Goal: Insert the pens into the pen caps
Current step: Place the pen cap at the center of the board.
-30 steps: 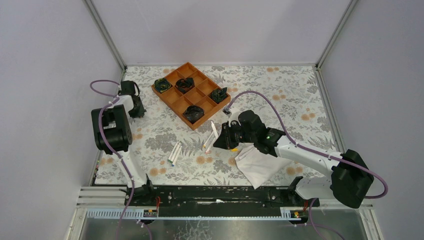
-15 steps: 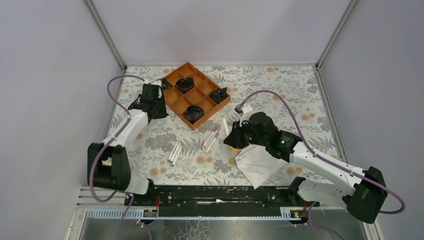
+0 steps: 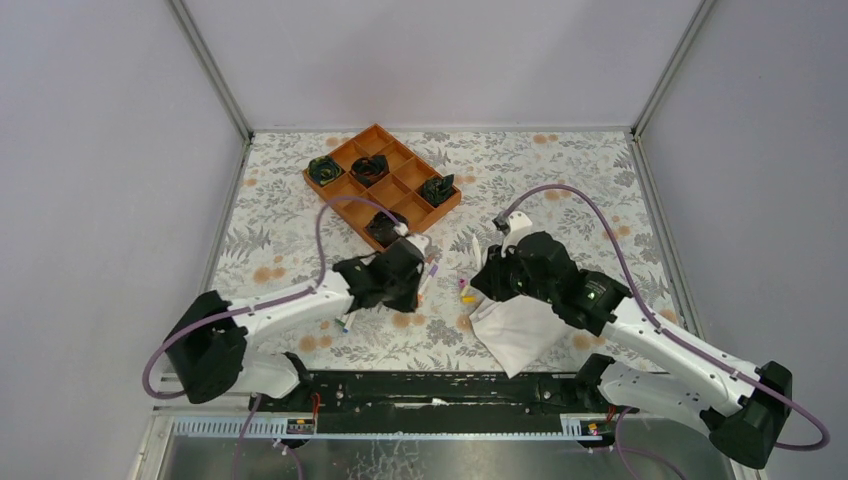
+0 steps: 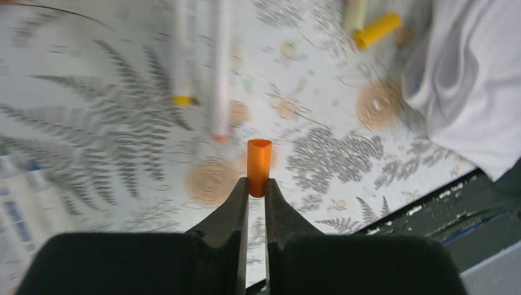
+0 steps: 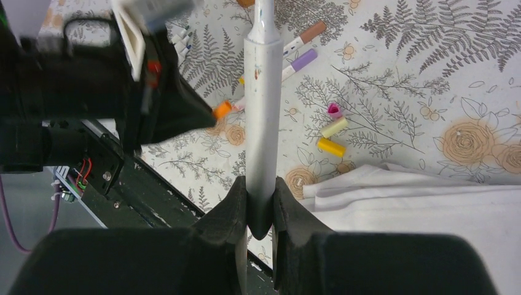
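Well, I had the left gripper point(image 4: 257, 187) pinching an orange cap point(image 4: 258, 163) by its lower end, fingers pressed onto it, most of the cap sticking out beyond the tips. The right gripper point(image 5: 259, 190) was clamped on a white pen point(image 5: 263, 110) near one end of the barrel. The long free length pointed away from the wrist, and its far end ran out of the wrist view. Both were raised above the table point(image 3: 560, 180), off the corner of the white cloth point(image 3: 515, 335) that faces the left arm. The cap was lower than the pen's barrel and well apart from it.

Just beside that cloth's edge lay a yellow cap point(image 5: 331, 147), a pale cap point(image 5: 335, 128) and a pink cap point(image 5: 333, 110). Farther from the cloth lay two more pens point(image 5: 298, 63).

I judged the pen light, stiff and smooth, so it could pivot or slide in so narrow a pinch once the cap pushed on it. A hold nearer the working end would have steadied it. The cap seemed tiny, rigid and slippery, best held low as it was, leaving its outer end free. I could not tell whether that end was the open mouth.
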You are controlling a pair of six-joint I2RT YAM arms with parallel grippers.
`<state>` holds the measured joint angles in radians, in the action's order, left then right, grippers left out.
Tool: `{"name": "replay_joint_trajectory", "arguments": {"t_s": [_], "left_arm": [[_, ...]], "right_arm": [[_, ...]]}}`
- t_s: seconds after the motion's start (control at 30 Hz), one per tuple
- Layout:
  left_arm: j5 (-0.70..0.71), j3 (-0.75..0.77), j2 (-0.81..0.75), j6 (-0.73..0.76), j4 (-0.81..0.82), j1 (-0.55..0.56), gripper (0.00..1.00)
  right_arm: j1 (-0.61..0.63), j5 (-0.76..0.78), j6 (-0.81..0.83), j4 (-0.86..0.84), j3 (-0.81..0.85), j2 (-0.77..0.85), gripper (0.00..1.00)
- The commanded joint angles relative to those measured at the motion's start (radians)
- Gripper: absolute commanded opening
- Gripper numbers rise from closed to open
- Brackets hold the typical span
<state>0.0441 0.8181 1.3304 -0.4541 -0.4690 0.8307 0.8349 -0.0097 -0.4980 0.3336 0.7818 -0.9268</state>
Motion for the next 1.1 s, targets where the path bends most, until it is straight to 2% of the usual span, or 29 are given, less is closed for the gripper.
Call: {"name": "replay_joint_trajectory", "arguments": {"t_s": [0.0,0.2,0.47,0.67,1.07], "left_arm": [[0.016,0.002,0.079,-0.06,0.087,0.132,0.0],[-0.009,-0.001,0.187,-0.038,0.139,0.185,0.0],[0.028,0.008,0.269,-0.011,0.123,0.215,0.0],[0.097,0.005,0.284,-0.014,0.086,0.238,0.24],[0.239,0.01,0.263,-0.036,0.013,0.246,0.29]], "right_arm": [[-0.006,0.053,-0.024,0.016,0.003,0.027,0.0],[-0.005,0.075,-0.045,0.019,-0.02,0.053,0.0],[-0.005,0.089,-0.051,0.018,-0.031,0.057,0.0],[-0.005,0.091,-0.052,0.015,-0.033,0.059,0.0],[-0.005,0.09,-0.058,0.008,-0.034,0.065,0.0]]}}
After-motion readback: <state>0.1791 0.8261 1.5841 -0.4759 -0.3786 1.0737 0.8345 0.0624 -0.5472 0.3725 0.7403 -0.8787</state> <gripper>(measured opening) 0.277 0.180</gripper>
